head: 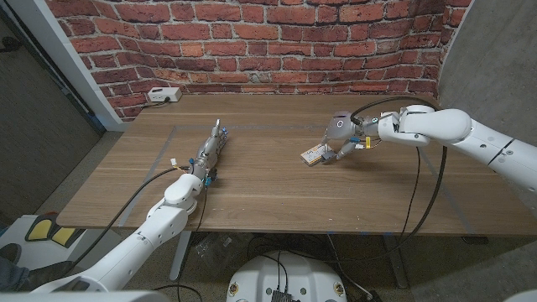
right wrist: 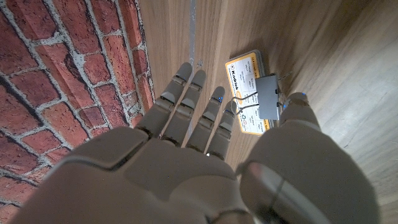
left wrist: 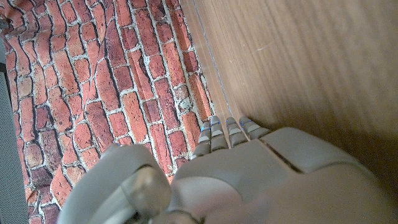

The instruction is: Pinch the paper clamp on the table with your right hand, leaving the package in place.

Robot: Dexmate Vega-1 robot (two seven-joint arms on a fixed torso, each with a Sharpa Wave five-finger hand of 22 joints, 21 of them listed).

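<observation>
- Grey metal paper clamp (right wrist: 269, 96) sits clipped on the yellow-and-white package (right wrist: 245, 93), which lies flat on the wooden table (head: 268, 180), right of centre.
- My right hand (head: 342, 138) hovers just over the package, fingers (right wrist: 186, 102) extended and spread, thumb apart beside the clamp; it holds nothing.
- Judgement: the approach is complete; the pinch is not yet made. Remaining: bring thumb and finger onto the clamp's wire handles without shifting the package.
- My left hand (head: 210, 151) waits above the table well to the left, fingers straight, holding nothing.
</observation>
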